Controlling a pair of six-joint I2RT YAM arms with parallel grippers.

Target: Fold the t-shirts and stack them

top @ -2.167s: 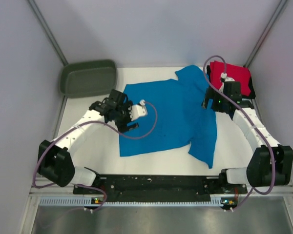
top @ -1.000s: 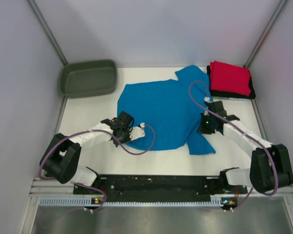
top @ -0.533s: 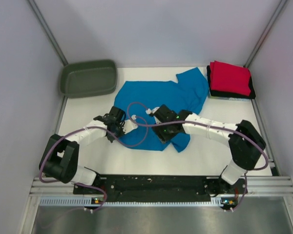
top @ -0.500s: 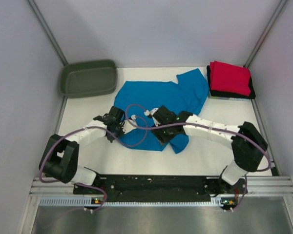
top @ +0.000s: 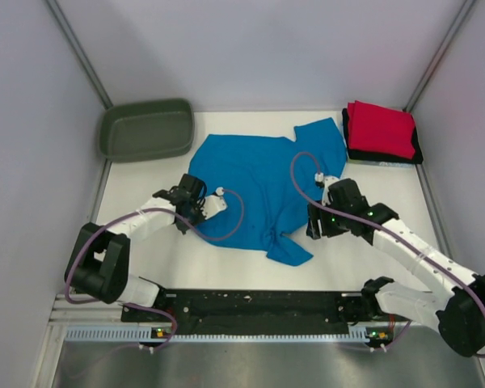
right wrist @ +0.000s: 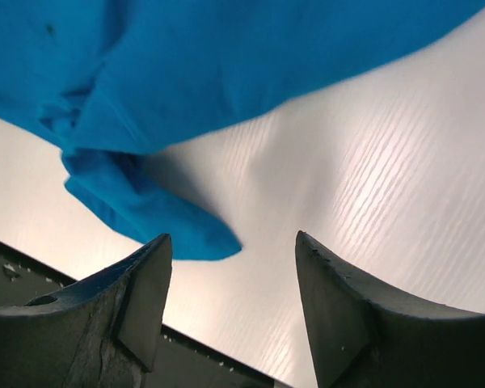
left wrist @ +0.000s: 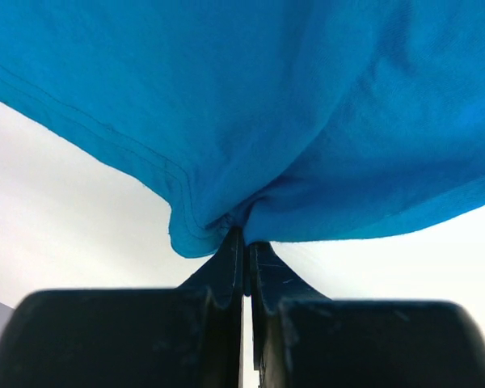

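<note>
Pale lilac walls [top: 250,48] enclose a white table [top: 226,271], evenly lit

No text, label, brand, number or sign can be read in any view. The blue shirt [top: 259,178] shows only plain cloth.
</note>
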